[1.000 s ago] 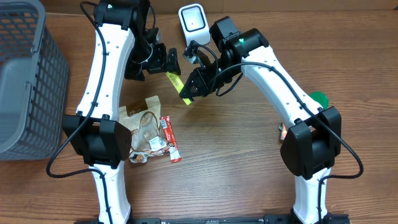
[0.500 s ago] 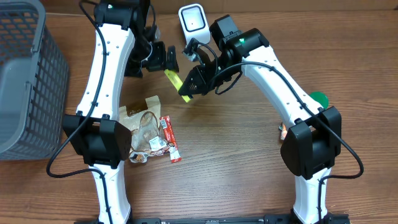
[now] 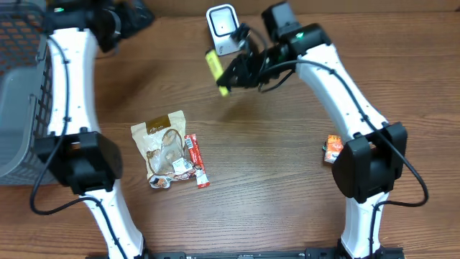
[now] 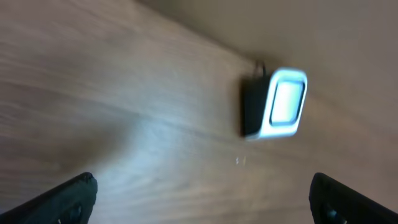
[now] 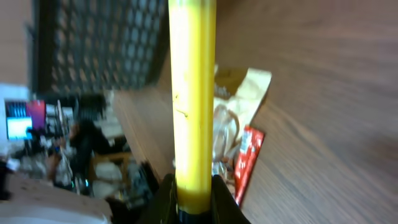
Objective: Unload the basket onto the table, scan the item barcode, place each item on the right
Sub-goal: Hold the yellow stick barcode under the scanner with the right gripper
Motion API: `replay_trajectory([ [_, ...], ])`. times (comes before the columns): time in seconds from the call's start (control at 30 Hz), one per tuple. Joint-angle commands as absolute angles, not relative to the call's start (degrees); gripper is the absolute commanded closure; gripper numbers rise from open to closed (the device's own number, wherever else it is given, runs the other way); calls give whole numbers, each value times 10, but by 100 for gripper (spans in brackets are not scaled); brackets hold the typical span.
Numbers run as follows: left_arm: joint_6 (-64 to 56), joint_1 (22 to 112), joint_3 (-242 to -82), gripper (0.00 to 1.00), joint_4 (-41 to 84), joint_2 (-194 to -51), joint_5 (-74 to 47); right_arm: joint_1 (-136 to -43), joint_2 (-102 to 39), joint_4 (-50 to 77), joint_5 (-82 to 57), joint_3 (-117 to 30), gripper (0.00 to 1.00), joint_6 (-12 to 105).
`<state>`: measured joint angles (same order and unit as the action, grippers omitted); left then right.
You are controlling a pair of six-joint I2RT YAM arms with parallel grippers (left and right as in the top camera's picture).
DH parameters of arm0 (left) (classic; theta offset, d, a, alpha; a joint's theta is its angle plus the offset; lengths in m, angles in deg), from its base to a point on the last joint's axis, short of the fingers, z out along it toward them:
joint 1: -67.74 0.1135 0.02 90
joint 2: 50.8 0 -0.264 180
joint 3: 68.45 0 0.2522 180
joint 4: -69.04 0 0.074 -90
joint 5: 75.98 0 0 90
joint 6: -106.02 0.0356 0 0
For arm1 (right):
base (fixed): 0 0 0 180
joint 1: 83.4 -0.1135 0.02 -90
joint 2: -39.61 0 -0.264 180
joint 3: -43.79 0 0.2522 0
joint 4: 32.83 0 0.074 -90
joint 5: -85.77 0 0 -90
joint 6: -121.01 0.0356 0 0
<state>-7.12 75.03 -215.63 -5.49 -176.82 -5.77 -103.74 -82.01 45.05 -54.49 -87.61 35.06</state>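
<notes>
- Basket (image 3: 21,108): grey mesh, far left of the scanner (image 3: 223,23), cut by the frame edge. Left arm (image 3: 72,79) crosses its rim, so its contents cannot be judged.
- Yellow stick (image 3: 217,70): the scan item, off the table (image 3: 273,187), just in front of the scanner's face and a touch to its left, tilted.
- Right pincer (image 3: 231,74): clamped on the stick's lower end, jaws close together. Right arm (image 3: 338,86) reaches in from the right, wrist bent toward the scanner.
- Left pincer (image 4: 202,186): jaws wide apart, holding nothing. The left arm is stretched up, wrist high and well left of the scanner, over the table's back edge.
- Loose on the table, well in front of the scanner: snack bag (image 3: 162,147) with a red bar (image 3: 195,160) touching its right side. Orange pack (image 3: 333,149) lies far right, beside the right arm's elbow.
- Left wrist view only: scanner seen side-on, lit window facing right, blurred.
- Right wrist view only: the stick running up from the jaws, cut by the top frame edge, with basket, bag and bar behind it. Barcode not legible in any view.
</notes>
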Motion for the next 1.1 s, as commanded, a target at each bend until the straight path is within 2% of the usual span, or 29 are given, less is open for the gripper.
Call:
replay_trajectory([
  [0.0, -100, 770, -2154, 0, -40, -1764, -96, -1017, -813, 438, -554, -946, 97, 409],
  [0.1, -99, 781, -2154, 0, -42, -1764, -95, -1006, -814, 403, -576, -976, 97, 450],
  [0.27, -97, 783, -2154, 0, -45, -1764, -94, -1000, -831, 264, -647, -976, 97, 532],
  [0.47, -97, 782, -2154, 0, -45, -1764, -94, -998, -912, -1, -755, -976, 97, 696],
  [0.6, -98, 782, -2154, 0, -45, -1764, -94, -989, -971, -144, -757, -976, 96, 800],
  [1.07, -98, 782, -2154, 0, -45, -1764, -94, -955, -1106, -204, -716, -976, 97, 827],
])
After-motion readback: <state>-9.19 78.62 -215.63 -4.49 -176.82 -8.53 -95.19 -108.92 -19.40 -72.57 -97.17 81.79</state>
